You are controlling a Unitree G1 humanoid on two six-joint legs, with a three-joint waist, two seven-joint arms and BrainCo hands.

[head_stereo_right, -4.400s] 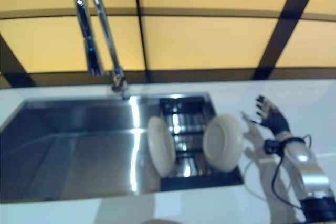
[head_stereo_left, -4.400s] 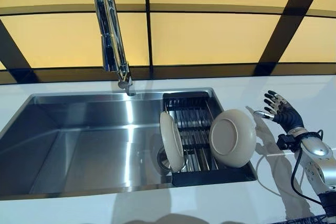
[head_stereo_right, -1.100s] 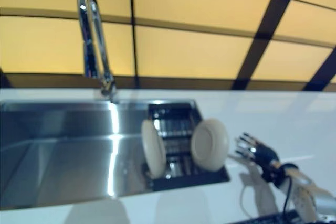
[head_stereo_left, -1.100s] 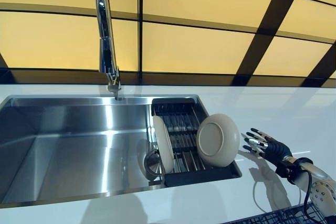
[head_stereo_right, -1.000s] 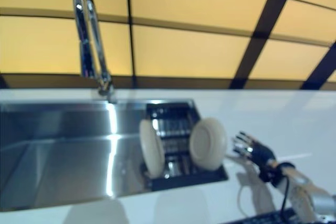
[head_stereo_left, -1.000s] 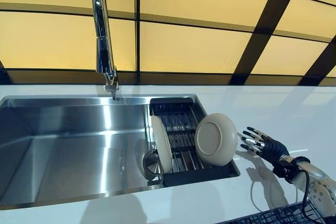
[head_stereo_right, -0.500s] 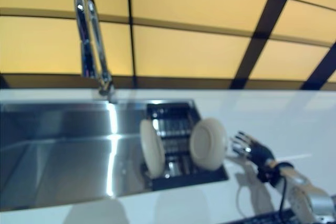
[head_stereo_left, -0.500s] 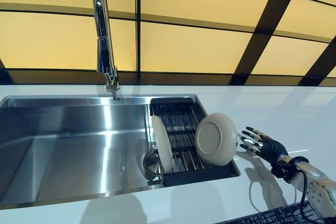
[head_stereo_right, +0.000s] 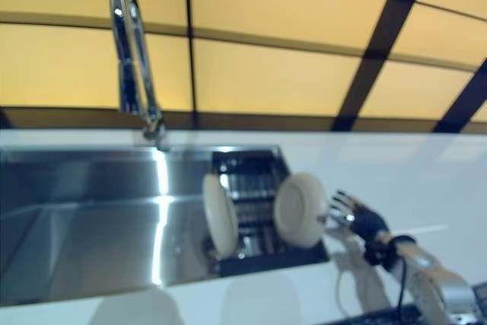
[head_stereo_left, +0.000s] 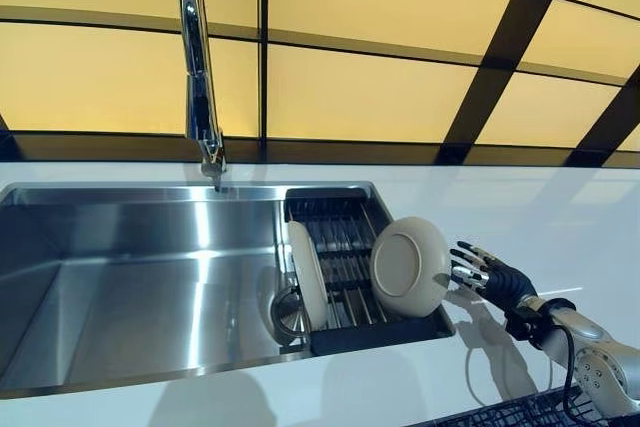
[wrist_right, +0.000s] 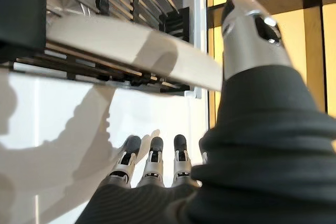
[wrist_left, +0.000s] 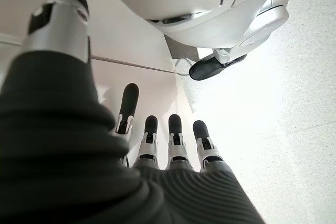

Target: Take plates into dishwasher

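Two cream plates stand on edge in a black drying rack (head_stereo_left: pixel 345 237) at the right end of the sink. The right plate (head_stereo_left: pixel 410 267) leans with its underside toward me; the left plate (head_stereo_left: pixel 307 275) shows nearly edge-on. My right hand (head_stereo_left: pixel 490 277) is open with fingers spread, low over the white counter and just right of the right plate, apart from it. In the right wrist view the plate's rim (wrist_right: pixel 131 45) crosses just past the straight fingers (wrist_right: pixel 152 156). My left hand (wrist_left: pixel 168 145) shows only in its wrist view, open and holding nothing.
A tall chrome tap (head_stereo_left: pixel 200 77) rises behind the steel sink basin (head_stereo_left: pixel 130 287). White counter (head_stereo_left: pixel 560 217) runs to the right. A dark wire rack (head_stereo_left: pixel 520 412) shows at the lower right edge. Yellow panels line the back wall.
My right hand has crept left across the counter, closer to the right plate's rim, still open. The plates have not moved.
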